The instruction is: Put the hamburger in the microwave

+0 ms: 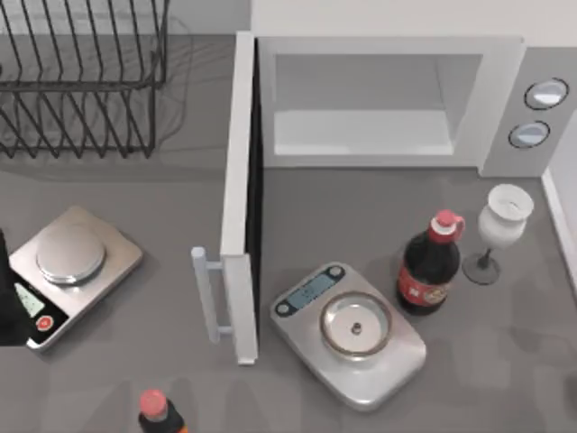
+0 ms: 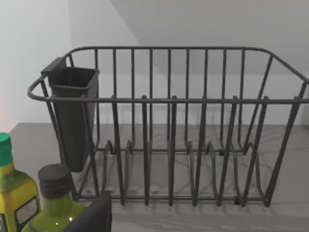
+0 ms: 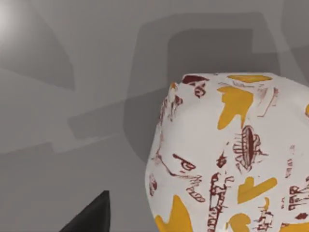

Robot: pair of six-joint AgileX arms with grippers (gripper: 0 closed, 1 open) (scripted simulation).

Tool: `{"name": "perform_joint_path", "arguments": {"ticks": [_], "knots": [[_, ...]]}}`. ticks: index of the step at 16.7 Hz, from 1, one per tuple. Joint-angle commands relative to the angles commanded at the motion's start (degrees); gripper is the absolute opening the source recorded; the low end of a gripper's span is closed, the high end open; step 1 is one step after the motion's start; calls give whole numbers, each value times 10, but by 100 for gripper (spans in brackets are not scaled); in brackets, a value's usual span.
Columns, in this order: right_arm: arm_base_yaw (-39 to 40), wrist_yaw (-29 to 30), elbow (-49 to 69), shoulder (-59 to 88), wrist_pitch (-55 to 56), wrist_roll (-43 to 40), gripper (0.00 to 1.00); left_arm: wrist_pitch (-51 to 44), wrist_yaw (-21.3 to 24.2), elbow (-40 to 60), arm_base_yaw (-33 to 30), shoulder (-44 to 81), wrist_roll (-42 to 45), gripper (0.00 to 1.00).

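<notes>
Plainly, the microwave (image 1: 379,99) stands open and empty. The hamburger (image 3: 231,154), in printed wrapping, sits on the worktop (image 3: 72,96) close under the right arm; whether either gripper is wide or narrow, I cannot tell. It looks light and squashy: grasp its sides gently.

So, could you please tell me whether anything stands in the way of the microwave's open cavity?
Nothing blocks the mouth itself: the microwave has its door swung fully open and its cavity is bare. On the table in front stand a silver scale, a cola bottle and a wine glass, to be passed over.
</notes>
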Motion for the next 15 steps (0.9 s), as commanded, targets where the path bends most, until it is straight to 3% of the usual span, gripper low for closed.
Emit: {"name": "perform_joint_path", "arguments": {"ticks": [6, 12, 15], "knots": [[2, 0, -77, 79, 163, 3, 100, 0, 0, 0, 0, 0, 0, 100], [2, 0, -89, 93, 184, 3, 100, 0, 0, 0, 0, 0, 0, 100], [2, 0, -89, 93, 184, 3, 77, 0, 0, 0, 0, 0, 0, 100]]}}
